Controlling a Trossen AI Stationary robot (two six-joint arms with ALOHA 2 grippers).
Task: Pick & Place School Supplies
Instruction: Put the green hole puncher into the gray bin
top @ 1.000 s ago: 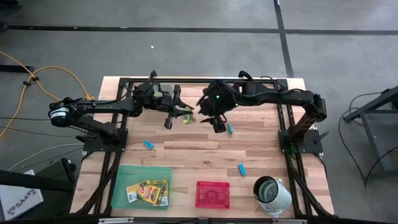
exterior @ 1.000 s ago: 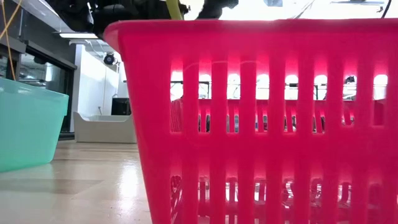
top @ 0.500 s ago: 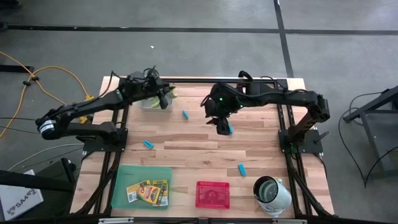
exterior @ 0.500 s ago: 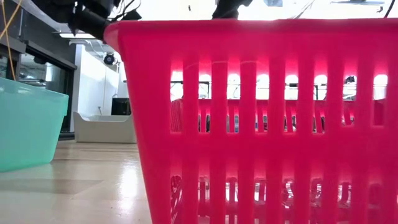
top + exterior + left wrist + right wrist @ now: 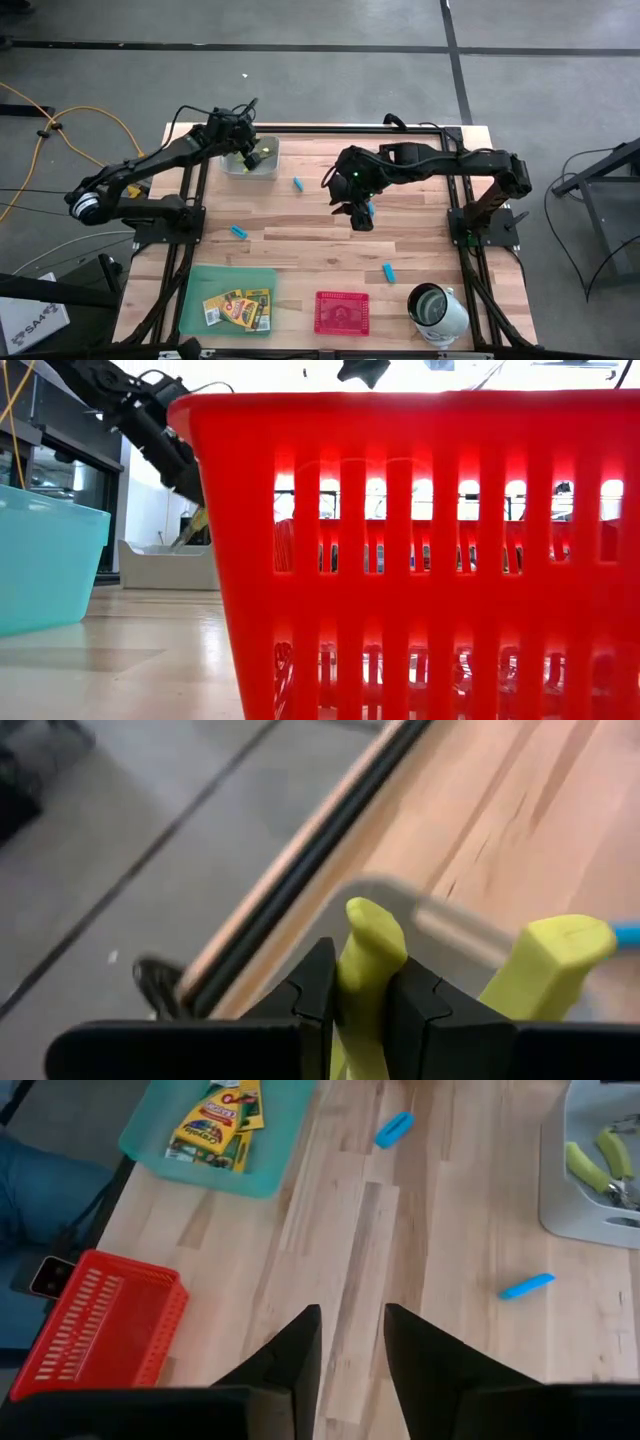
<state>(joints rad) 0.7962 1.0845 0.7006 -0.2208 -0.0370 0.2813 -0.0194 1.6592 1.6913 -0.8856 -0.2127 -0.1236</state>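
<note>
- Gripping a yellow-green plier tool (image 5: 368,952), left gripper (image 5: 245,150) fingers hold over the clear tray (image 5: 262,170) at the table's far edge.
- Right gripper (image 5: 361,218) fingers stand narrowly apart, empty, mid-table.

A green tray (image 5: 195,300) sits at the wooden table's (image 5: 300,250) near left edge, a red basket (image 5: 342,312) just right of it, and a white-and-metal cup (image 5: 437,311) farther right. A clear tray (image 5: 262,165) rests at the far left. A yellow cable (image 5: 60,125) lies on the grey floor (image 5: 320,80).
</note>
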